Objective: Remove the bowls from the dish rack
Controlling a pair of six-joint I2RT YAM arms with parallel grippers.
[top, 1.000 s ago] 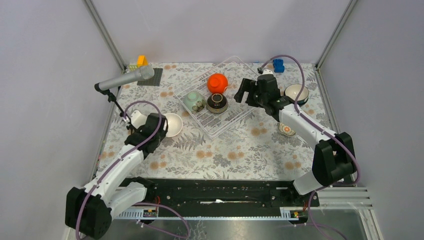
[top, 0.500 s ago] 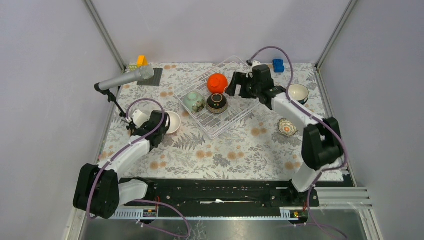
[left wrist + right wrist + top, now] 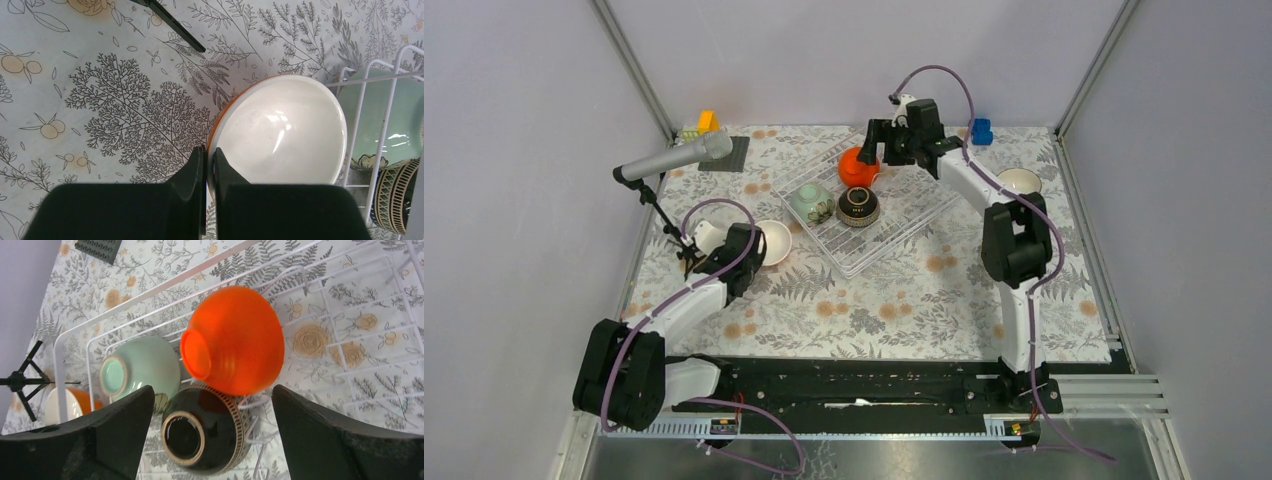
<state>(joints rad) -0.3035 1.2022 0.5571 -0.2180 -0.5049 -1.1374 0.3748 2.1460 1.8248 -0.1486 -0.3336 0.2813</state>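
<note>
In the rack [image 3: 874, 245], an orange bowl [image 3: 235, 340] lies tipped just beside a brown bowl [image 3: 205, 430], the right gripper [image 3: 211, 390] above it with jaws wide. Just left of the rack (on the tablecloth [image 3: 100, 100]), the left gripper [image 3: 209, 155] pinches the rim of a white-lined bowl [image 3: 280, 130].

Glossy bowls [image 3: 232, 340], wire dish rack [image 3: 884, 240]

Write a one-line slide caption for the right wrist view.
Open right gripper above the orange bowl, green bowl and dark patterned bowl in the dish rack.
</note>
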